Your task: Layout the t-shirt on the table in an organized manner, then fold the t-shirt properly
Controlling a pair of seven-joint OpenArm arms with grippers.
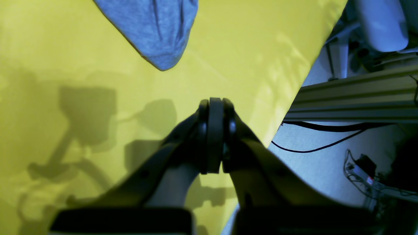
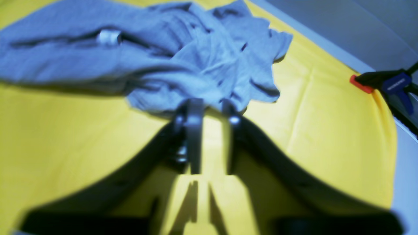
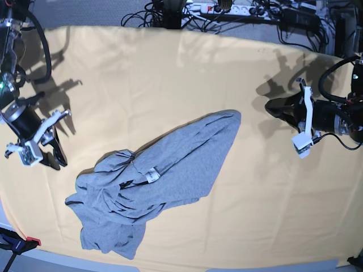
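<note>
Grey cotton t-shirt [image 3: 153, 181] lies bunched on the yellow cloth table [image 3: 170, 73].
Left wrist view: left gripper [image 1: 214, 107] pressed together, empty. Right wrist view: right gripper [image 2: 209, 112] spread, empty, by the crumpled end. Base view: spreading comes next; grab an edge.

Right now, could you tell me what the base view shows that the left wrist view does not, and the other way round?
Only the base view shows the whole grey t-shirt lying crumpled on the table, its white label, the right gripper open beside the bunched end, and a power strip beyond the far edge. Only the left wrist view shows the left gripper up close, shut on nothing, plus a metal frame rail and loose cables below the table's edge. Both share the yellow cloth and one smooth end of the t-shirt.
</note>
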